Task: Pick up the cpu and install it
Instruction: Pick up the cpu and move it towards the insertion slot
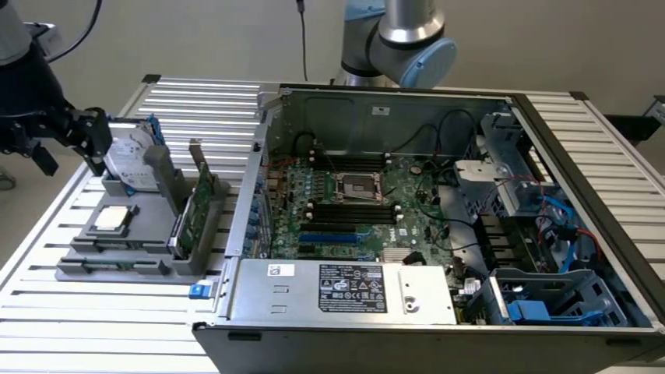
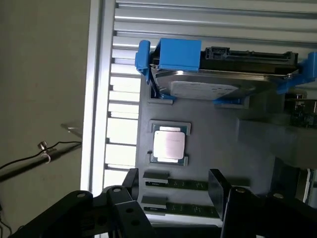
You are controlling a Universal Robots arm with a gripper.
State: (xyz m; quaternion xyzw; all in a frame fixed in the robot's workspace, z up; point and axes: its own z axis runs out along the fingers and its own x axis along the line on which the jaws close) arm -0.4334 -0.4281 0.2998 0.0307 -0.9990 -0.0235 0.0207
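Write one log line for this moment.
pincer: open, empty | small square silvery cpu chip: resting in grey plastic tray | install: not done

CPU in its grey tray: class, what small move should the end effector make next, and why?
Probably bring the end effector over the cpu and lower it: its jaws stand open and empty, and the cpu lies untouched in the grey tray, not yet between them.

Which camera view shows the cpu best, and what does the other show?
The wrist view: the cpu lies close below the camera, its silvery top and rim plain, seated in the grey holder. In the exterior view it is small, on that holder at the exterior view's left.
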